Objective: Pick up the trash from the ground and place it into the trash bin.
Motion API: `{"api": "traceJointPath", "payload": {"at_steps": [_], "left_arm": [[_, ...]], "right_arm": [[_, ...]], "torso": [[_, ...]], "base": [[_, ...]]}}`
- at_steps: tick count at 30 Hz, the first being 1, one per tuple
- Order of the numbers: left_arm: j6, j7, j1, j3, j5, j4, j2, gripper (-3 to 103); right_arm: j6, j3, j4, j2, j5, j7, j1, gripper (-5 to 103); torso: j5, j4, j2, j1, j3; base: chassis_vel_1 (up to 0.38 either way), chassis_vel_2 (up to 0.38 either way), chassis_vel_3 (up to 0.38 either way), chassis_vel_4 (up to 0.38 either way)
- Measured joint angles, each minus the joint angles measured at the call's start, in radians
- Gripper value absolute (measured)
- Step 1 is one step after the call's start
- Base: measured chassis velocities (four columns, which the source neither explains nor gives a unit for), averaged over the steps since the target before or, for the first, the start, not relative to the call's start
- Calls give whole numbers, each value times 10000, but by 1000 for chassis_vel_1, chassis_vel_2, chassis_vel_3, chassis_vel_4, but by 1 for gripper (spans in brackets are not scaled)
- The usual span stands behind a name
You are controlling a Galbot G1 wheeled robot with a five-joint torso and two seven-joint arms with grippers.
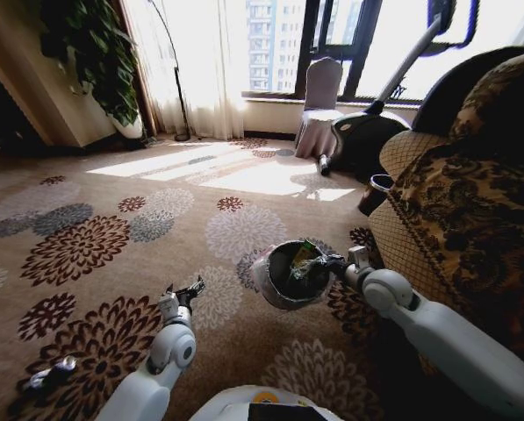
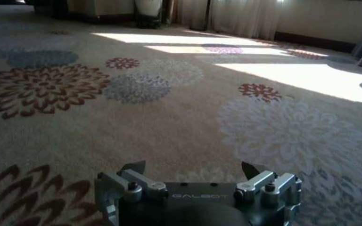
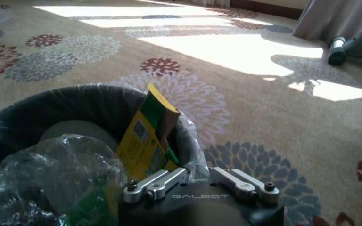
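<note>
Your right gripper point(image 1: 325, 263) sits at the rim of the trash bin point(image 1: 270, 285), at about 3 o'clock on its mouth in the head view. Its fingers are drawn narrow, closed on the bin's rim and liner; a clear crumpled plastic bag point(image 3: 49, 179) lies inside the bin in the right wrist view. You cannot tell whether the bag touches the bin floor.

Inside the bin stands a yellow-and-green wrapper point(image 3: 146, 136), upright and leaning against the wall nearest the gripper, its top edge poking above the rim. The translucent liner point(image 3: 190, 146) folds over the bin's edge.

The bin itself is held up off the flowered carpet point(image 1: 112, 228), just beside the patterned sofa point(image 1: 472, 210) at its 3 o'clock.

Your left gripper point(image 1: 184, 295) hovers low over the carpet, well apart from the bin, at roughly 9 o'clock from it. Its fingers point(image 2: 132, 168) are spread wide and hold nothing.

A clear plastic bottle point(image 1: 53, 373) lies on the carpet near 8 o'clock from the left gripper, by the frame's lower left.
</note>
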Motion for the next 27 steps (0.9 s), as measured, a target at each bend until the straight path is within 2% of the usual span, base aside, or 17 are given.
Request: {"api": "traceJointPath", "payload": {"at_steps": [7, 16, 24, 27], "left_arm": [[-17, -112, 134, 128, 313, 217, -371, 100], [-22, -29, -62, 233, 401, 421, -297, 100], [-310, 149, -149, 297, 688, 620, -210, 100], [-321, 177, -211, 302, 689, 629, -174, 100]], "right_arm": [[-71, 398, -9, 31, -174, -280, -282, 1], [-34, 593, -147, 92, -349, -659, -443, 1], [-49, 632, -294, 155, -392, -628, -412, 1], [-49, 633, -289, 156, -407, -578, -424, 1]], "torso": [[0, 3, 0, 0, 0], [1, 1, 0, 0, 0], [0, 10, 0, 0, 1], [-1, 7, 0, 0, 1]], "base": [[51, 57, 62, 68], [96, 92, 102, 99], [105, 118, 113, 102], [56, 72, 47, 49]]}}
